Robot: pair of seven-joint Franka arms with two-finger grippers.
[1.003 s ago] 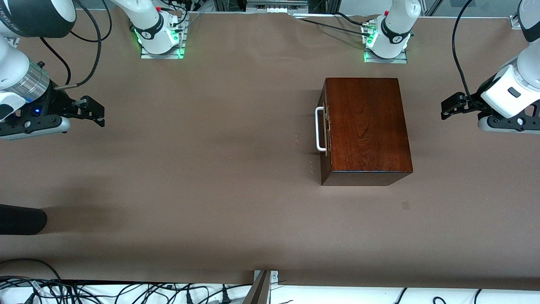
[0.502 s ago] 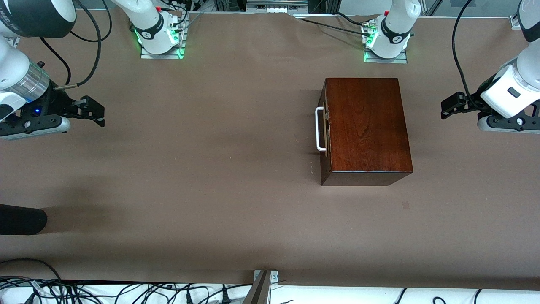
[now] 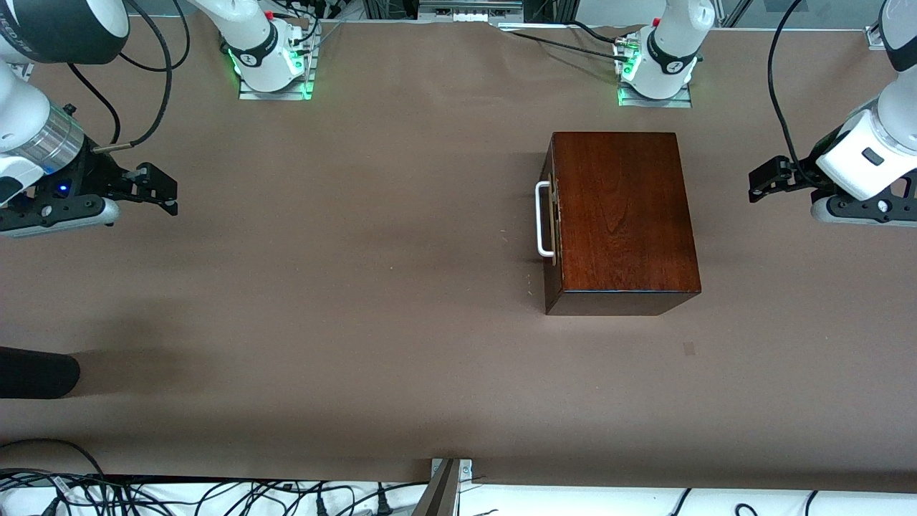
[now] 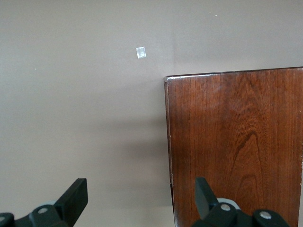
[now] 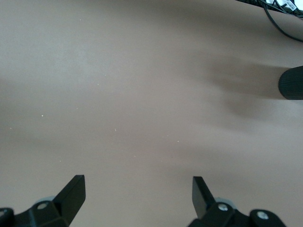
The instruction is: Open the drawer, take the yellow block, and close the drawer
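A glossy mahogany box point(image 3: 622, 215) stands on the table toward the left arm's end. Its drawer is shut, and the white U-shaped handle point(image 3: 542, 218) faces the right arm's end. The yellow block is hidden. My left gripper point(image 3: 765, 180) is open and empty, up in the air beside the box at the left arm's end; its wrist view shows the box top point(image 4: 236, 146) under one finger point(image 4: 203, 194). My right gripper point(image 3: 159, 190) is open and empty over bare table at the right arm's end point(image 5: 137, 194).
A dark rounded object point(image 3: 36, 373) lies at the table's edge at the right arm's end, nearer the front camera; it also shows in the right wrist view point(image 5: 291, 82). A small pale mark point(image 3: 689, 348) is on the table near the box. Cables run along the table's front edge.
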